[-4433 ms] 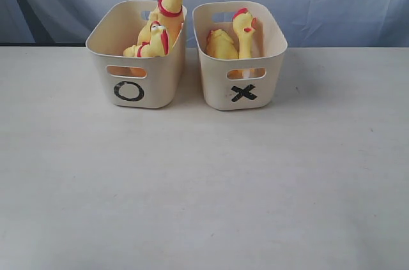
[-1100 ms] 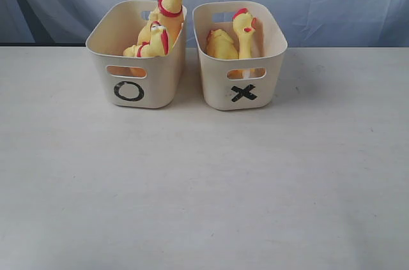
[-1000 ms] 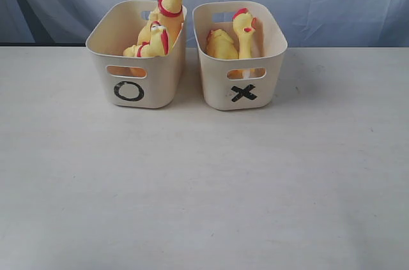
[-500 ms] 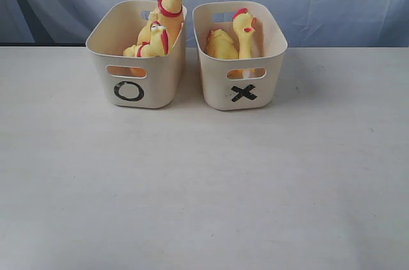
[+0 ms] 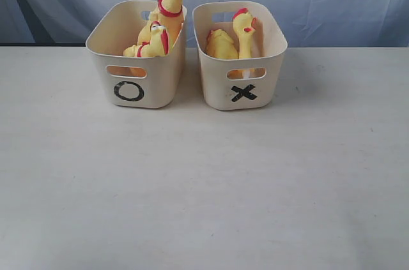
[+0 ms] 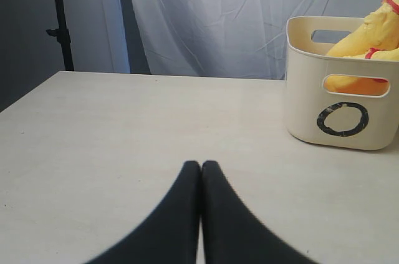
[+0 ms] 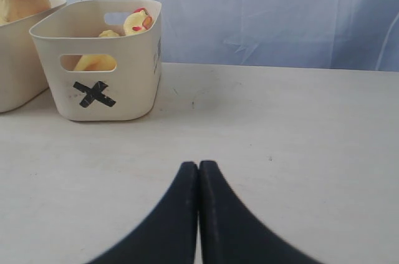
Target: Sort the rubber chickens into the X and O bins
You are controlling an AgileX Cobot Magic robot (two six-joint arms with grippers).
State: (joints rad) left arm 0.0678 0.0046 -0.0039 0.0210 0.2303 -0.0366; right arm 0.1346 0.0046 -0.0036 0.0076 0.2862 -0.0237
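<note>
A: Stage of the sort?

B: Judged complete, or close to it. All four rubber chickens (image 5: 163,27) in tubs, none on the table (image 5: 204,187). In the O bin (image 5: 156,88), on the left of the exterior view: a tall chicken (image 5: 169,11) leaning up past the rim, head cut off by the top of the picture, plus a smaller chicken (image 5: 153,40) tucked against it. In the X bin (image 5: 217,85), just beside on the right: an upright chicken (image 5: 244,34), head above the rim, and a low chicken (image 5: 220,45) lying next to it.

A: Anything left?

B: Apparently nothing to pick up. Sorting rule not evident from the views, so no check of bird against bin.

A: Grippers?

B: Left gripper (image 6: 201,170) fully closed, fingertips touching, empty, held well above bare table and well apart from the O bin. Right gripper (image 7: 198,170) likewise pressed together on nothing, facing the X bin from well back.

A: Lettering?

B: A black O mark (image 5: 128,90) under one handle slot, a black X mark (image 5: 243,93) under the other, both rough-edged. No brand name or other writing legible.
</note>
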